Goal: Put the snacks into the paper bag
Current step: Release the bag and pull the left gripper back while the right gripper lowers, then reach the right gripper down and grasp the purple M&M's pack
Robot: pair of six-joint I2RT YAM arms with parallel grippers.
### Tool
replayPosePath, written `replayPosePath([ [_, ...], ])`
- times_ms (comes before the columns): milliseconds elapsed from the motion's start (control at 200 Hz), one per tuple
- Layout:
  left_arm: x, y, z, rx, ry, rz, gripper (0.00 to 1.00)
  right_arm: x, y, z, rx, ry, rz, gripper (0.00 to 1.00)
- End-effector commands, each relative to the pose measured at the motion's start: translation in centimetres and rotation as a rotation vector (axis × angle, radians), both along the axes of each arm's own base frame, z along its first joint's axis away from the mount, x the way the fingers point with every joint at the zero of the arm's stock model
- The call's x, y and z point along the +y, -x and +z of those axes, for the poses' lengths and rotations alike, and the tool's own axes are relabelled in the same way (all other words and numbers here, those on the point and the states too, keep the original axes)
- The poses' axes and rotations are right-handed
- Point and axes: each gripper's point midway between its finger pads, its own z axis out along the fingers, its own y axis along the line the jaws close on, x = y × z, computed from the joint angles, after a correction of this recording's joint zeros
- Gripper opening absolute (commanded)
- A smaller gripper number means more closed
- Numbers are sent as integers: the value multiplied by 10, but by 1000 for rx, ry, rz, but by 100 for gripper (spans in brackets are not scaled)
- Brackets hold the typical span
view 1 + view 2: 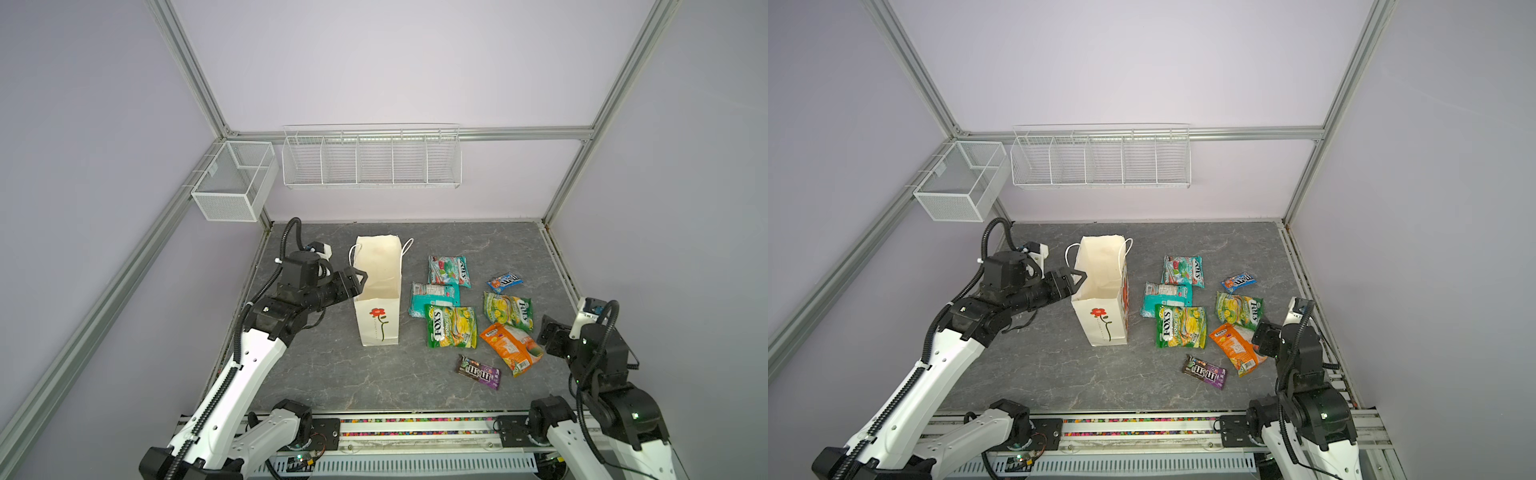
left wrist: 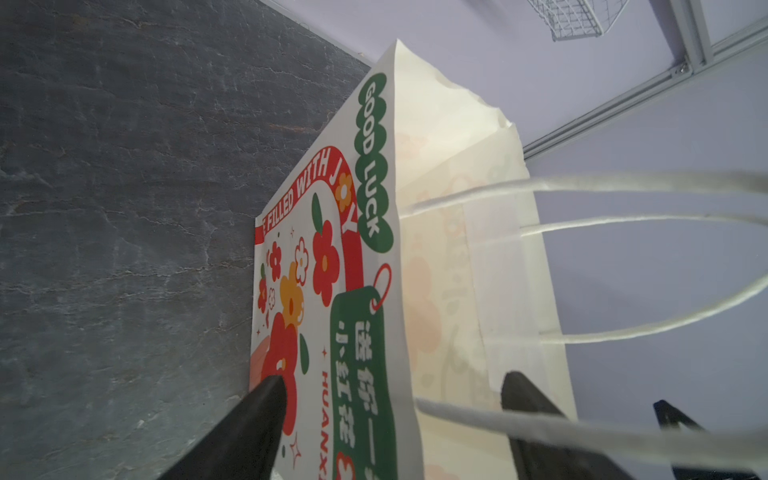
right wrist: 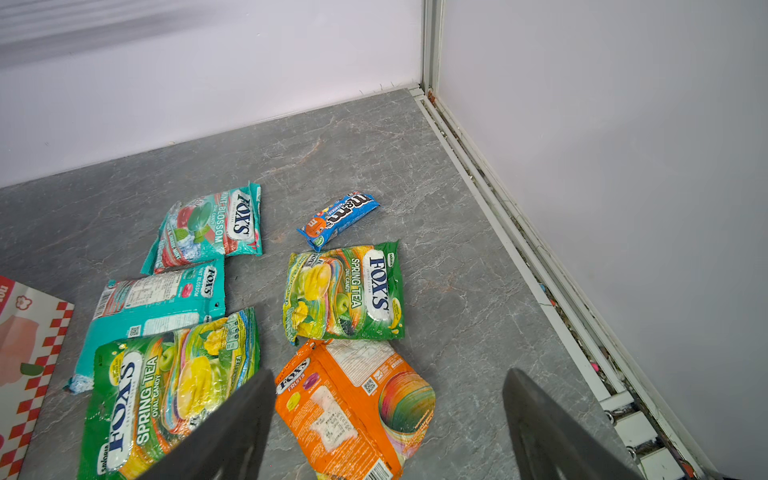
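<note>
The paper bag stands upright and open-topped at the left of the grey table. My left gripper is open at its rim, straddling the printed side wall: one finger outside, one inside, cord handles beside it. Right of the bag, the snacks lie flat: two teal packets, two green FOX'S packets, an orange one, blue M&M's and brown M&M's. My right gripper hangs open over the orange packet, holding nothing.
Two white wire baskets hang on the back and left frames, above the table. A metal rail runs along the front edge, and a track lines the right wall close to the snacks.
</note>
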Motion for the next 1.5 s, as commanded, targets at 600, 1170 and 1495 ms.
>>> replayPosePath([
  [600, 49, 66, 64, -308, -132, 14, 100, 79, -23, -21, 220, -158, 392, 88],
  [1170, 72, 90, 13, -351, -179, 69, 99, 131, -10, -63, 535, -177, 525, 88],
  [1495, 76, 93, -2, -337, -188, 81, 99, 161, 8, -113, 720, 5, 574, 88],
])
